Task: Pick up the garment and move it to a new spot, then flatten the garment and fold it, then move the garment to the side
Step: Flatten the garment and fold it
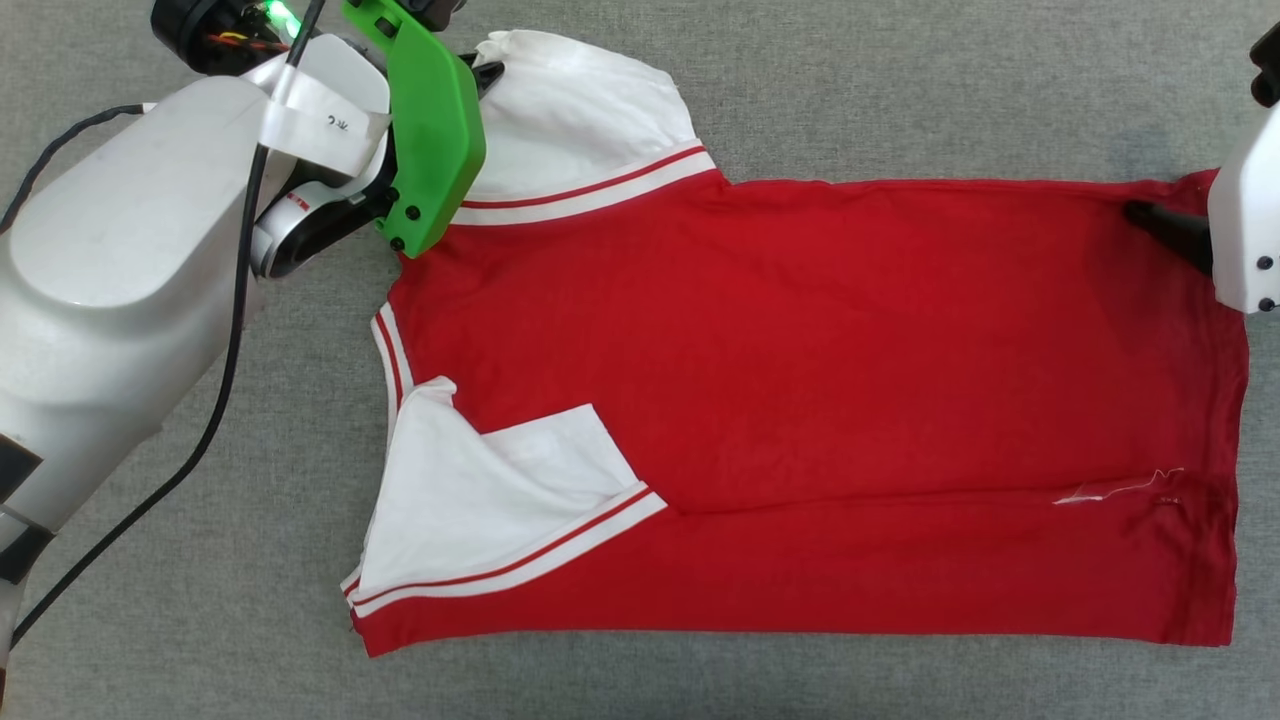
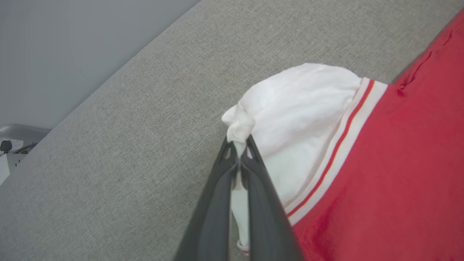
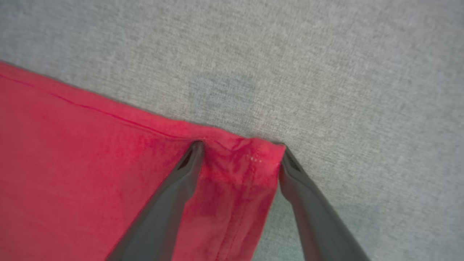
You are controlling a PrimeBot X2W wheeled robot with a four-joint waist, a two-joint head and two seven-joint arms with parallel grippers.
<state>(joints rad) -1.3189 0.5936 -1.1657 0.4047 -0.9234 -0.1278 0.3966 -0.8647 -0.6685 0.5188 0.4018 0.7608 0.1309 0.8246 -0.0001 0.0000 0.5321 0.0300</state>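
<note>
Pinching the garment (image 1: 800,350) by its white sleeve (image 2: 290,108) with my left gripper (image 2: 239,156).
Wide apart, my right gripper (image 3: 241,148) straddles its red hem corner (image 3: 253,163).

Looks like a robot lab or test room: a broad table (image 1: 700,90) covered in plain grey cloth, one red shirt (image 1: 800,350) spread on it, and a bare grey wall (image 2: 72,43) beyond its edge. On the left, the robot's white arm (image 1: 110,250) carries a loose black cable (image 1: 237,330), a taped-on label (image 1: 320,120) and a bright green plastic bracket (image 1: 435,130). What looks like a white socket strip (image 2: 11,145) sits past the table's edge.
</note>
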